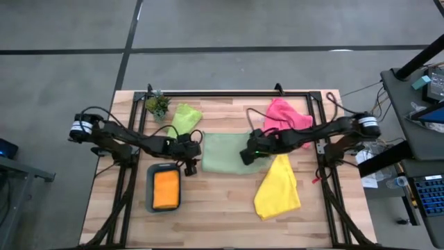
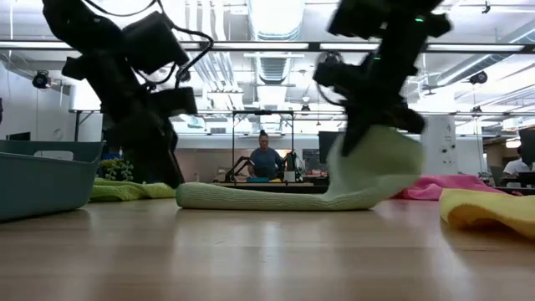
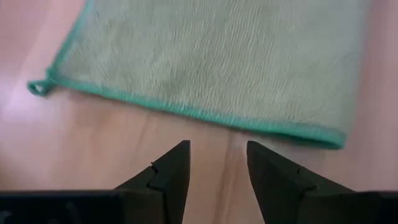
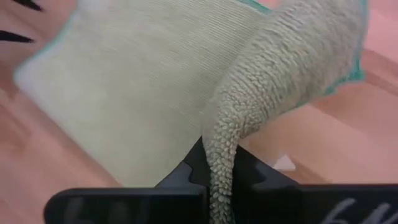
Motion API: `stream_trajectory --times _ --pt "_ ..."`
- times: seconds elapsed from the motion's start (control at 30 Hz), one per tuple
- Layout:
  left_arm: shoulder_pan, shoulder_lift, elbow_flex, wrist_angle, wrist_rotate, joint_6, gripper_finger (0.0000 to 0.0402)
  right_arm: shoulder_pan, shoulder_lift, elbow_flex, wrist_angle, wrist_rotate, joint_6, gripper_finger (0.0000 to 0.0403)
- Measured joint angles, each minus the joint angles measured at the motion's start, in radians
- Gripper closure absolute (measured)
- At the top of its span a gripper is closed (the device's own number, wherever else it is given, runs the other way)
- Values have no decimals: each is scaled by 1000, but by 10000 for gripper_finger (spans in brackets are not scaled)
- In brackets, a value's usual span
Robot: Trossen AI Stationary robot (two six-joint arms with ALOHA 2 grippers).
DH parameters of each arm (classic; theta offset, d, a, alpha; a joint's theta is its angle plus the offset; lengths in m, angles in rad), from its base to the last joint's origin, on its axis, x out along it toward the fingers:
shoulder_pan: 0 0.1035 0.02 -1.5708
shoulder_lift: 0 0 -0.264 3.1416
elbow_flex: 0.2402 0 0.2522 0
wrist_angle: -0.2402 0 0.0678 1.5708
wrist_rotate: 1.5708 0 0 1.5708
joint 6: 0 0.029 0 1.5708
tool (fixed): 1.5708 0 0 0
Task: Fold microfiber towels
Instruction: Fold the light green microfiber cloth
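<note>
The sage towel (image 1: 223, 153) lies flat mid-table, its right edge lifted into a hump. The right gripper (image 4: 219, 163) pinches that raised edge, fingers pressed together on the cloth, which drapes down between them. The left gripper (image 3: 216, 163) sits low just beside the towel's left edge, over bare wood, fingers spread and holding nothing. The lime towel (image 1: 184, 116) lies crumpled at far left by the plant (image 1: 157, 105). The pink towel (image 1: 286, 114) is bunched at far right, the yellow towel (image 1: 279, 186) sprawls near right. The orange towel (image 1: 166, 189) lies folded in the tray (image 1: 150, 189), near left on the table (image 1: 222, 222)
</note>
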Motion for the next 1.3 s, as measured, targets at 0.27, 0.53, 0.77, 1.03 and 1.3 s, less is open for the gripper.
stream_trajectory --times 0.27,0.53,0.77,1.03,1.3 --pt "0 67 -26 82 18 -1 258 -5 233 239 27 7 -126 390" --pt "-12 85 -26 114 26 -1 258 -33 393 417 -19 11 -184 390" --pt "-19 85 -28 134 38 0 258 -49 467 488 -19 33 -203 390" --pt "-20 85 -28 139 43 0 258 -50 493 511 -14 35 -210 367" --pt "-21 86 -28 153 50 -1 258 -51 493 512 52 37 -230 273"
